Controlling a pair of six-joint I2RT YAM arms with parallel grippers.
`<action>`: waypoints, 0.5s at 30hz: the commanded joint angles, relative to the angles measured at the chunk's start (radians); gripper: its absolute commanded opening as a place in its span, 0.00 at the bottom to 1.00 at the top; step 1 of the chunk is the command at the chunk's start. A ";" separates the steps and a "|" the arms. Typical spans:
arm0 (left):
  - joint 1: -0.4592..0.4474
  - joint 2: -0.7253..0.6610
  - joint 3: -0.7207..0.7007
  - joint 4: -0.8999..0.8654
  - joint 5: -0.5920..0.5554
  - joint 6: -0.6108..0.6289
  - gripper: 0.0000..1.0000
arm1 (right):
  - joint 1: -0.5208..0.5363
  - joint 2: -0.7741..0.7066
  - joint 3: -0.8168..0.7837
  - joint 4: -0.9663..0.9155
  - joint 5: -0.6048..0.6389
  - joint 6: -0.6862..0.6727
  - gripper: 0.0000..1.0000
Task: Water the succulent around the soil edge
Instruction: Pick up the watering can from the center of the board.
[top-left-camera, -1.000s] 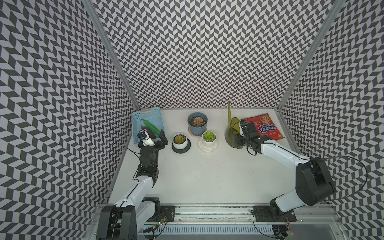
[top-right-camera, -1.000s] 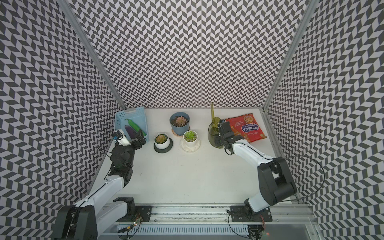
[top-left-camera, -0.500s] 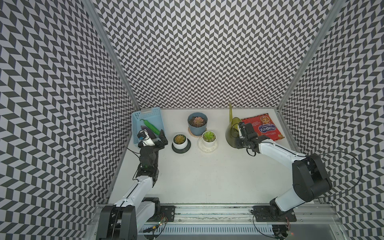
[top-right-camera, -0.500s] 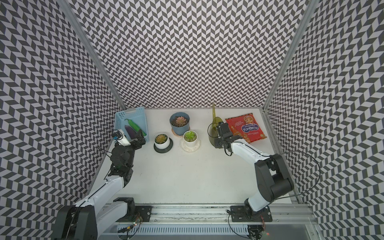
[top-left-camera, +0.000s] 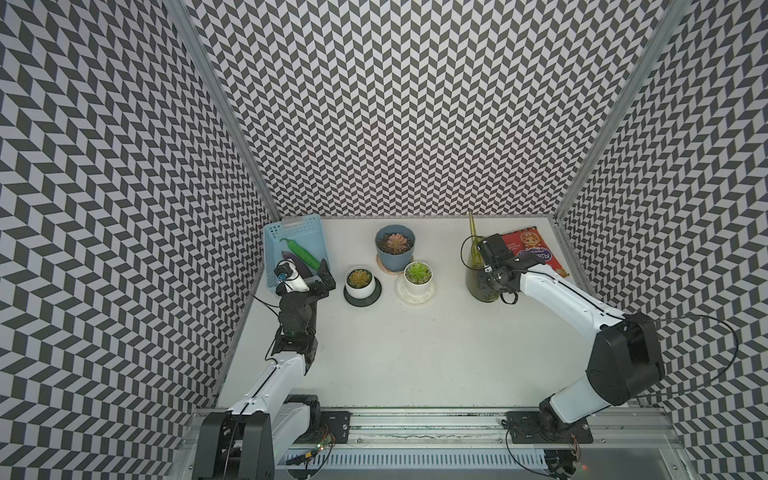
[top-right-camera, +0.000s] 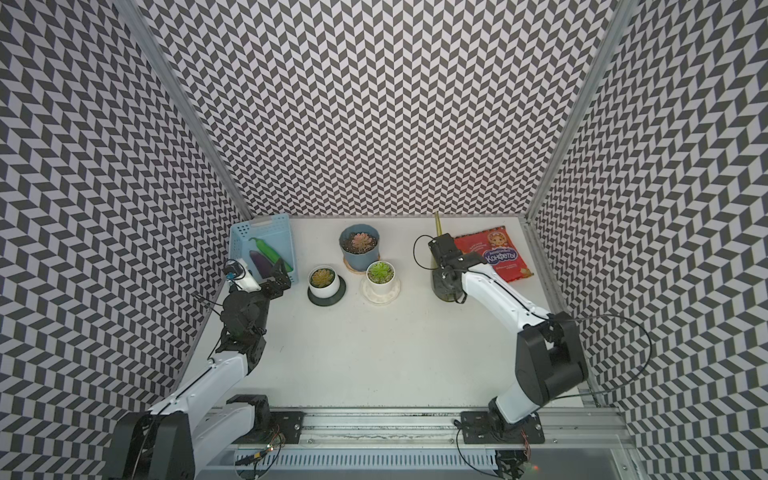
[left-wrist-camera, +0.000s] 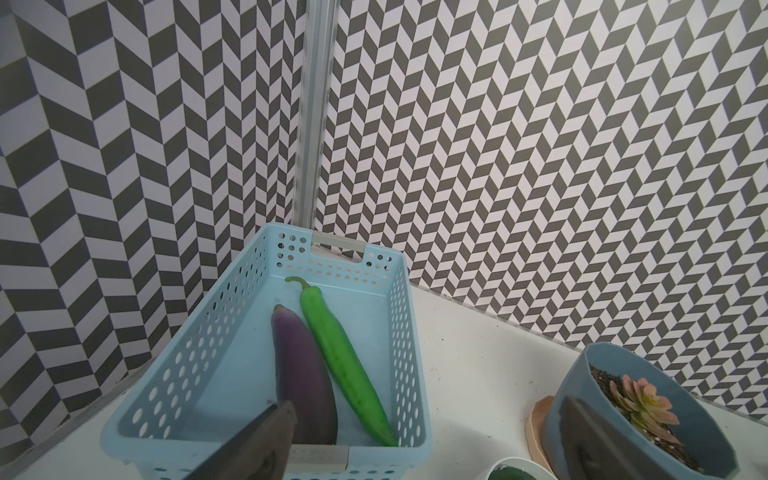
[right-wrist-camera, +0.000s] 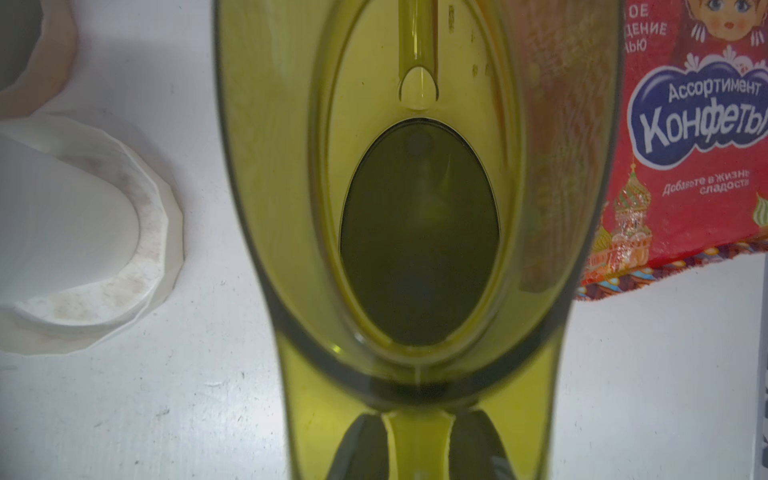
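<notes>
A: Both top views first. Right arm?
B: Stretched forward to the back right of the worktop (top-left-camera: 415, 353), forearm low, wrist bent down, right end effector (top-left-camera: 485, 274) closed on the can (top-left-camera: 481, 291).
A: Can itself?
B: Upright, spout (top-left-camera: 472, 226) toward the back wall. Resting or lifted, cannot tell.
A: Left arm?
B: Folded by the left edge, wrist raised, left end effector (top-left-camera: 326, 280) spread wide, holding nothing, at the near end of the basket (top-left-camera: 293, 232).
A: Surroundings?
B: White worktop, chevron walls (top-left-camera: 395, 104) on three sides, rail (top-left-camera: 415, 419) across the front.
A: Plants?
B: Three, mid-back, well apart from the can. Farthest back, pink succulent (top-left-camera: 395, 241) in a blue pot (top-left-camera: 395, 259). Just in front, green succulent (top-left-camera: 417, 272) in a white pot (top-left-camera: 418, 286) on a white saucer (top-left-camera: 415, 300). Nearer the left arm, yellow succulent (top-left-camera: 359, 277) in a second white pot (top-left-camera: 360, 293) on a black saucer (top-left-camera: 361, 303). Beside the can, candy bag (top-left-camera: 540, 257) lying flat.
A: Left wrist view?
B: Both fingers (left-wrist-camera: 266, 440) far apart, nothing between. Beyond them the basket, with an eggplant (left-wrist-camera: 303, 382) and a green pepper (left-wrist-camera: 340, 361) lying side by side. Off to one side, the blue pot on a wooden coaster (left-wrist-camera: 536, 419), soil (left-wrist-camera: 598, 374) and pink succulent inside.
A: Right wrist view?
B: Looking straight down into the can: dark oval opening (right-wrist-camera: 419, 232), spout leading away. Either side of the handle (right-wrist-camera: 419, 436), pads (right-wrist-camera: 361, 449) pinched on it. White saucer on one flank, candy bag on the other, close against the can.
</notes>
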 joint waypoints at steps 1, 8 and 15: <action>-0.005 -0.019 0.035 -0.006 -0.014 0.011 1.00 | 0.018 -0.055 0.065 -0.106 0.030 0.015 0.00; -0.005 -0.022 0.037 -0.006 -0.016 0.014 1.00 | 0.036 -0.104 0.156 -0.271 -0.065 -0.006 0.00; -0.005 -0.024 0.040 -0.007 -0.016 0.013 1.00 | 0.063 -0.191 0.246 -0.379 -0.181 -0.040 0.00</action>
